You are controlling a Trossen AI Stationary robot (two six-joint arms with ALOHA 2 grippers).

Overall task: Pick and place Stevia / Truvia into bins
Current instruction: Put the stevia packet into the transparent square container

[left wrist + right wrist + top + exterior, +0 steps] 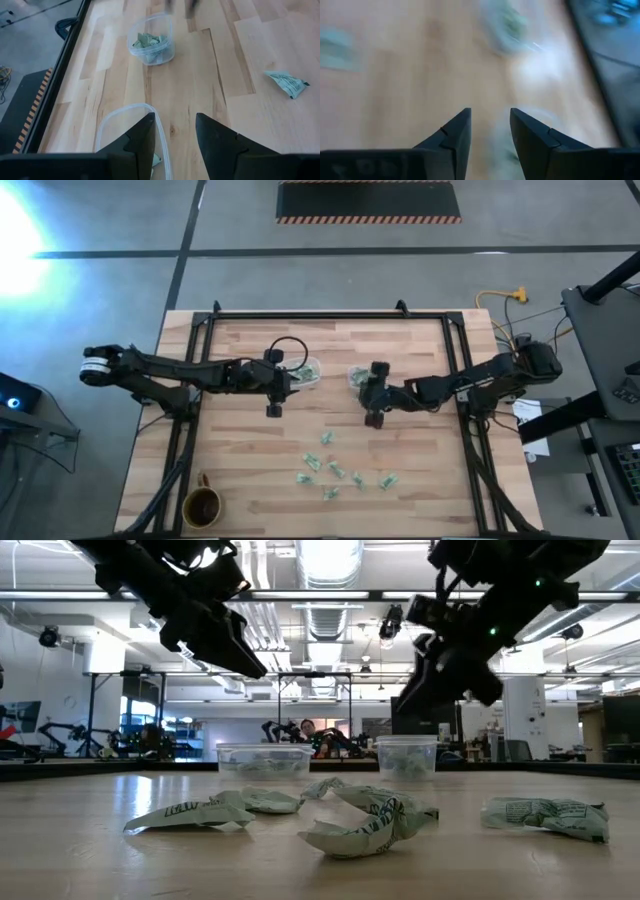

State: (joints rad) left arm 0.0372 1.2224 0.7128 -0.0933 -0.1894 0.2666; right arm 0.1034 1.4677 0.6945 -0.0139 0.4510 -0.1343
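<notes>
Several pale green and white Stevia packets (337,470) lie flat and crumpled on the near half of the table; they show up close in the low view (372,823). The wider clear bin (305,370) and the smaller square bin (358,377) stand side by side mid-table, each with packets inside (151,40). My left gripper (273,402) hovers open just near of the wider bin, whose rim (125,112) shows beside its finger. My right gripper (375,415) hovers open just near of the smaller bin. Both are empty and well above the table (225,640) (450,670).
A brown mug (202,505) stands at the near left corner. A black frame (330,317) runs along the table's far and side edges. One stray packet (286,82) lies apart on bare wood between the bins and the packet cluster.
</notes>
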